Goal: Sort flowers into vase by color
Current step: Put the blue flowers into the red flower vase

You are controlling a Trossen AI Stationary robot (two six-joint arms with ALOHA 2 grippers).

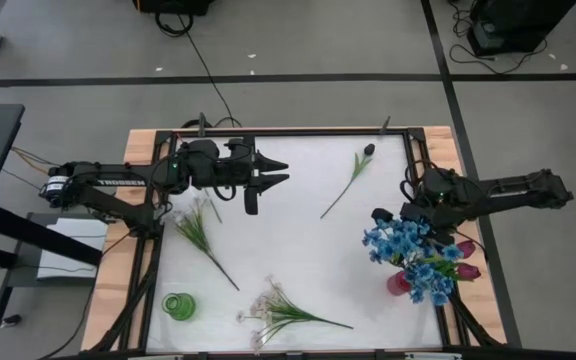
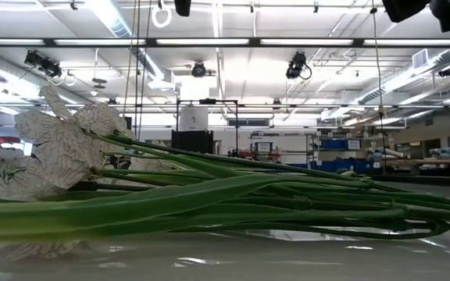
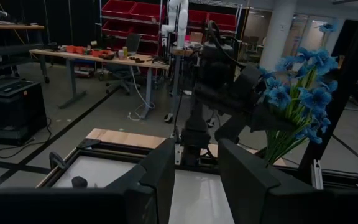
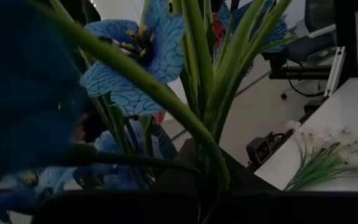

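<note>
Gripping the green stems of a bunch of blue-blossomed artificial flowers (image 1: 408, 245), the right gripper (image 1: 405, 205) is hanging by the right edge of the white table (image 1: 298, 250), its jaws closed tight on the stems. In the right wrist view those blue blossoms (image 4: 135, 46) and stems are filling the picture just ahead of the fingers. The bunch is leaning over a small red vase (image 1: 399, 283) near the right front corner, with dark red tulips (image 1: 465, 260) showing beside it. The left gripper (image 1: 278, 172) is hovering over the left rear part of the table, its jaws standing partly apart and holding nothing; its two dark fingers (image 3: 160, 171) are showing with a gap between them. A dark-budded flower on a long green stem (image 1: 350, 178) is lying on the table between the two grippers. A pale-blossomed green spray (image 1: 200, 228) is lying just below the left gripper, a white small-blossom spray (image 1: 280, 312) is lying near the front edge, and a green glass vase (image 1: 178, 306) is standing at the front left.
</note>
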